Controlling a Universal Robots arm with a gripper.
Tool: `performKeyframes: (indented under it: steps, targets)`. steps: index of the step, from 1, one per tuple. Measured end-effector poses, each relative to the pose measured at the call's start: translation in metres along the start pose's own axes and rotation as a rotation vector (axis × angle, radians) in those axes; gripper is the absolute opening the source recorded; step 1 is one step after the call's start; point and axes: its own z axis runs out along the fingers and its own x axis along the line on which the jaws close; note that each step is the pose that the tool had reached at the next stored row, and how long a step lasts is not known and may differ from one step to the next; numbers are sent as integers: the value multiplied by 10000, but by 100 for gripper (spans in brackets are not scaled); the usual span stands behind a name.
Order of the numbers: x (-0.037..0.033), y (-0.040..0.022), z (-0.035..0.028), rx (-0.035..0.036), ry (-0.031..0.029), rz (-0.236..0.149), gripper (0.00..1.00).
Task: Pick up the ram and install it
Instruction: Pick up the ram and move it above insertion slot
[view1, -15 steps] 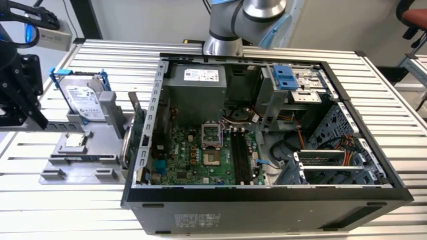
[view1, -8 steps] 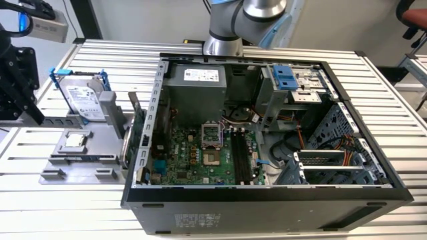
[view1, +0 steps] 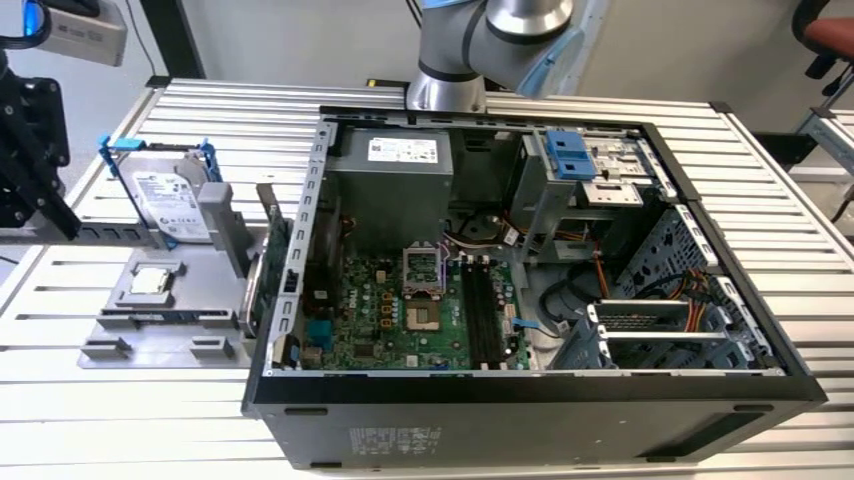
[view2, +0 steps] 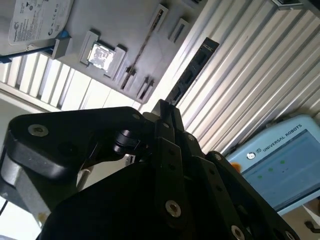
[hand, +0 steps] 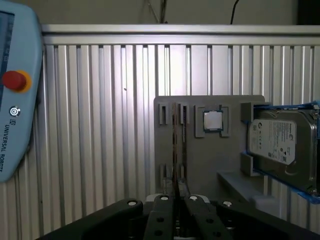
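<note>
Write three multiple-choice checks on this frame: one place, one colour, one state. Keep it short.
1. Where is the hard drive relative to the computer case? A) inside it B) on the exterior view's left of it C) on the exterior view's right of it
2. What colour is the hard drive's frame? A) red B) blue C) yellow
3. What state is the ram in? A) lying loose B) already installed C) clamped in the gripper
Answers: 1 B, the exterior view shows it standing outside the case's wall on that side. 2 B, blue bars edge the drive. 3 C, in the second wrist view it juts from the shut gripper's tip.
</note>
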Motion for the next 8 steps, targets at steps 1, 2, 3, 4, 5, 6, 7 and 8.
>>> performKeyframes:
  steps: [1,2,3,4,5,6,7,8]
  targets:
    - [-1,0,-14,-1,1,0,0]
    - [-1,1,-27,-1,1,0,0]
    - [-1,1,-40,0,0,0,0]
    - [-2,1,-53,-1,1,0,0]
    - [-3,1,-64,0,0,0,0]
    - [-3,1,-76,0,0,0,0]
    - [-4,1,-89,0,0,0,0]
    - [-4,1,-101,-1,1,0,0]
